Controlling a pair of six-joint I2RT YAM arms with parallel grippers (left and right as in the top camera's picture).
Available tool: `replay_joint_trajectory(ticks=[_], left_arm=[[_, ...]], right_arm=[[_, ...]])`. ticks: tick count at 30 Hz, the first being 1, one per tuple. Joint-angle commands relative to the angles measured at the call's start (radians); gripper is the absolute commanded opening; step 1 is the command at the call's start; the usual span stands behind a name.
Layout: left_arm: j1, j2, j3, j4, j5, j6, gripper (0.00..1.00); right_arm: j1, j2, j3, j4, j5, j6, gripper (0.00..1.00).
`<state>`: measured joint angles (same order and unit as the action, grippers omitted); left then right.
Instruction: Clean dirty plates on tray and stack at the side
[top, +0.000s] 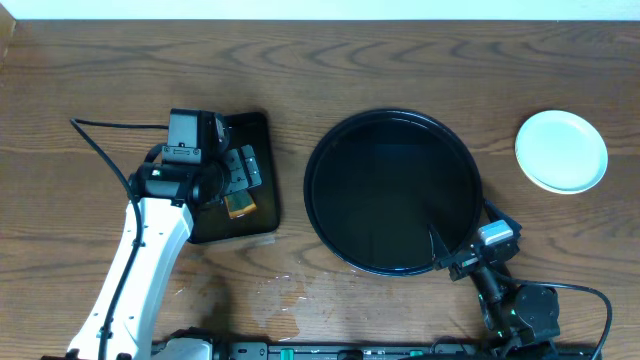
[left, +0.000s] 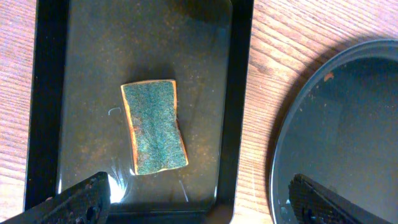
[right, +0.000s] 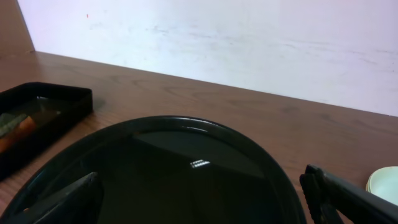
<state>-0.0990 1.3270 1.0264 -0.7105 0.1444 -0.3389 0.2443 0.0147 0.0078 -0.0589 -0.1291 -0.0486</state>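
The round black tray sits mid-table, and its glossy floor shows only reflections. To its right on the wood lie the plates, pale mint-white on top with another rim showing beneath; their edge shows in the right wrist view. My left gripper hangs open above a green-topped orange sponge, not touching it. My right gripper is open at the tray's near right rim, with nothing between its fingers.
The sponge lies in a wet rectangular black tray left of the round one. A strip of wood separates the two trays. Water drops dot the table in front. A white wall stands at the far edge.
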Motion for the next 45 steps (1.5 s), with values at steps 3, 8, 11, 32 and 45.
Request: replay_joint_trajectory(ticks=[3, 8, 11, 32, 45], left_arm=[[0.002, 0.006, 0.015, -0.003, 0.002, 0.009, 0.92], [0.002, 0.006, 0.015, -0.003, 0.002, 0.009, 0.92], [0.002, 0.006, 0.015, -0.003, 0.002, 0.01, 0.92], [0.003, -0.34, -0.383, 0.344, -0.059, 0.01, 0.92], [0.132, -1.062, -0.858, 0.806, -0.058, 0.077, 0.92]], right_arm=[[-0.005, -0.009, -0.002, -0.004, 0.009, -0.009, 0.99], [-0.005, -0.009, -0.002, -0.004, 0.009, -0.009, 0.99], [-0.005, -0.009, -0.002, -0.004, 0.009, -0.009, 0.99], [-0.005, -0.009, -0.002, -0.004, 0.009, -0.009, 0.99], [-0.005, -0.009, -0.002, -0.004, 0.009, -0.009, 0.99]])
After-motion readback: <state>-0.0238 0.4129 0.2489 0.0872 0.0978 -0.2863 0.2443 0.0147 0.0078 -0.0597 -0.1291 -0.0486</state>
